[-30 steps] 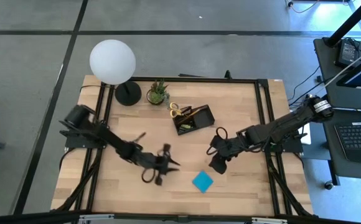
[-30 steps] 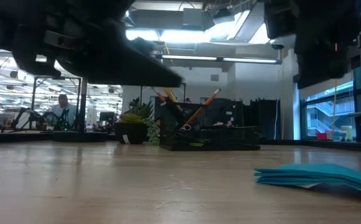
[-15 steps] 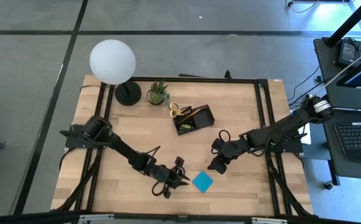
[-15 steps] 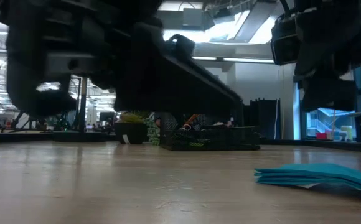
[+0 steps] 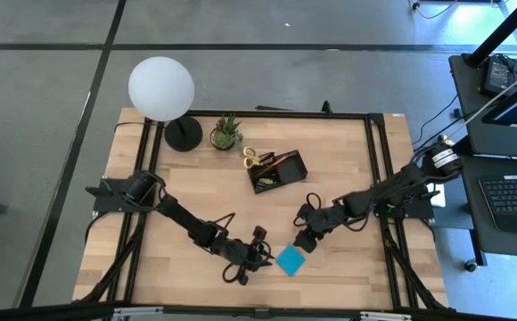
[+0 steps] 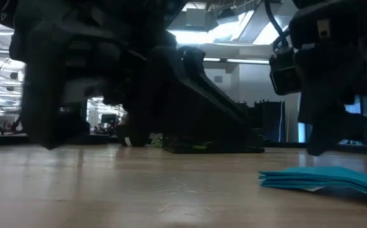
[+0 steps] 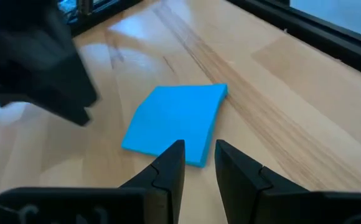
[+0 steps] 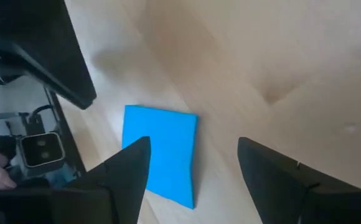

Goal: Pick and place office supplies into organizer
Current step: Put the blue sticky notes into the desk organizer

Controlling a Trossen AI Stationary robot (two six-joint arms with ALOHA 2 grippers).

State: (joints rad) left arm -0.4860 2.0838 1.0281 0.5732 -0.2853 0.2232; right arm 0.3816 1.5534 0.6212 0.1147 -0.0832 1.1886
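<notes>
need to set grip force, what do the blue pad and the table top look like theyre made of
Blue sticky-note pad: looks like stacked paper, matte; the low view shows thin layered edges fanning slightly, so probably soft and easy to crumple.
Table top: looks like light wood with a smooth, slightly glossy finish; grain lines and plank seams show, with soft reflections. Could be laminate or veneer, can't tell.

From above we see the desk point(image 5: 241, 192) evenly and brightly lit, with only soft, short shadows under the arms. At desk height the ceiling lights point(image 6: 234, 25) glare against the dim room, turning the arms into blurred dark silhouettes, and the near desk surface is out of focus. Through the left wrist camera pale glare falls on the wood beside the blue pad point(image 7: 177, 124). The right wrist picture looks soft, perhaps slightly out of focus
</notes>
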